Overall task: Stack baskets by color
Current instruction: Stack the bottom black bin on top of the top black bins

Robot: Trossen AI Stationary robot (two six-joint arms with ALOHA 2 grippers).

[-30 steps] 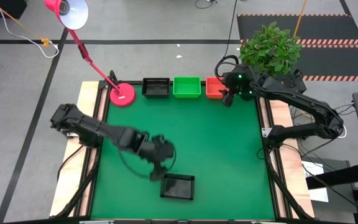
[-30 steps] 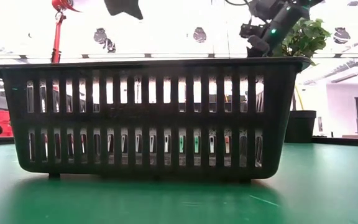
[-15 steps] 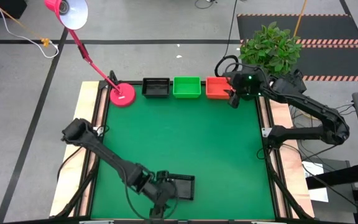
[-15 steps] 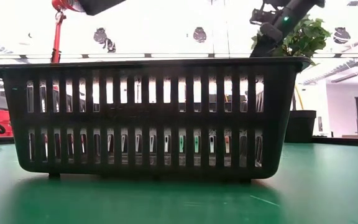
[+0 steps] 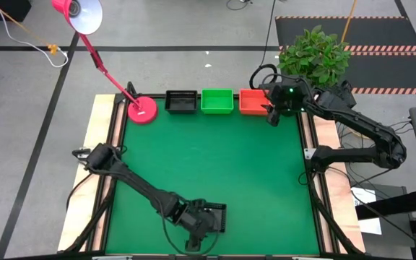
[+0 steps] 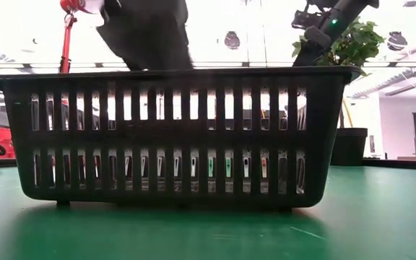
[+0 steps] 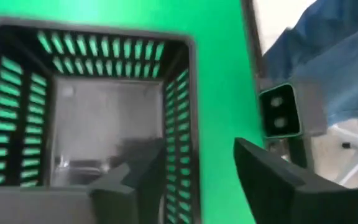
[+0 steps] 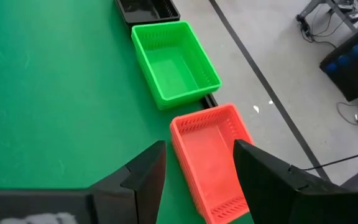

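Left tool (image 5: 202, 227) has dropped from mid-desk onto the lone black basket (image 5: 211, 217) at the near edge; fingers straddle one wall, still apart, no grip yet. I judge pickup imminent. Right tool (image 5: 271, 113), open, hovers above orange-red basket (image 5: 250, 102) in far row.

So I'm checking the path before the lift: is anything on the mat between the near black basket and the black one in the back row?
Nothing visible: bare green mat lies between the near black basket and the back-row black basket.
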